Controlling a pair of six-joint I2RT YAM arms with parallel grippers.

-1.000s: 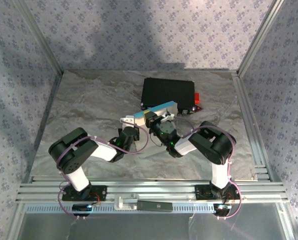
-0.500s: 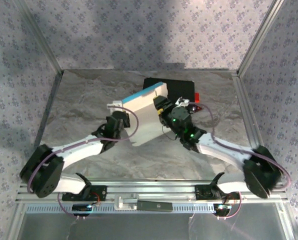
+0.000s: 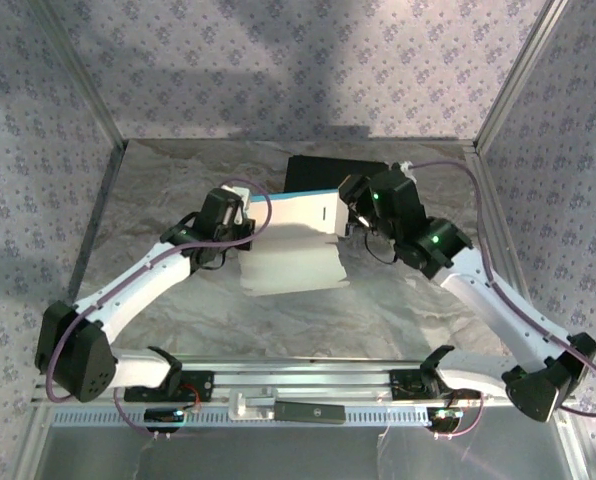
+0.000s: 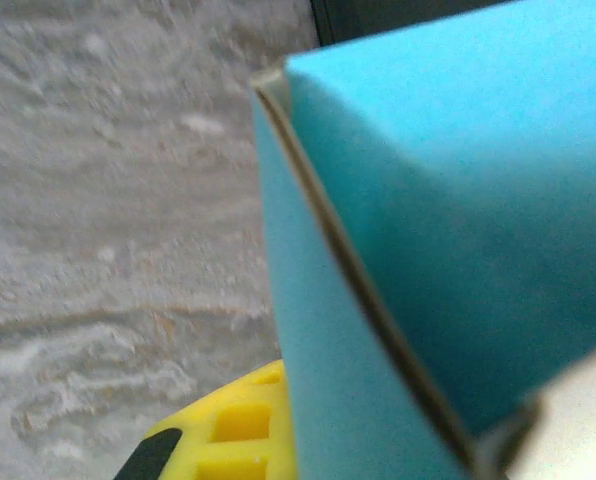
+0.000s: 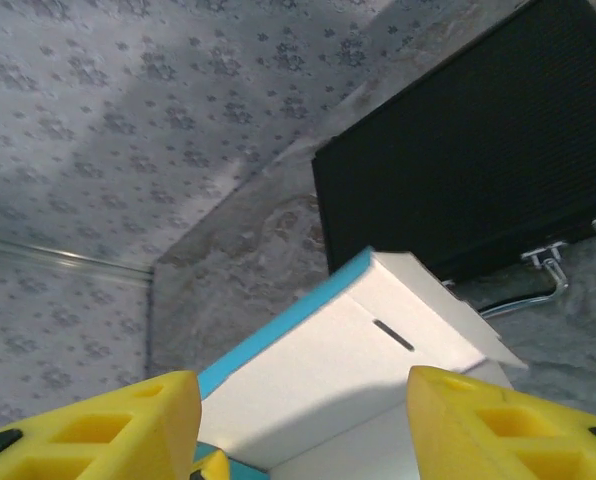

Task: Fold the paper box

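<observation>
**Marbled tabletop in a papered booth: paper box between two arms**

Grey marbled surface, bounded by walls of small-flowered wallpaper and by aluminium frame rails. At the far centre, a black case lying flat, with a metal latch on its near side in the right wrist view. Just in front of that case, near the middle of the table, the paper box: partly folded, white faces upward, a cyan strip along the far edge, a broad white panel reaching toward the arm bases, and a shadow beneath on the marble.

Left gripper at the box's left end, clenched on the cardboard there. In the left wrist view, the box's cyan side close against the lens, a folded edge running diagonally across it, one yellow finger pad at the bottom beside it, marble behind.

Right gripper at the box's right end, beside the case's front edge. In the right wrist view, two yellow fingers standing well apart, released, with the box's white face between and beyond them. On that face, a short dark slit near the top edge and a cyan line along the left. Contact between these fingers and the cardboard: not determinable.

Both arms stretched forward from the near edge, meeting the box from opposite sides.
</observation>
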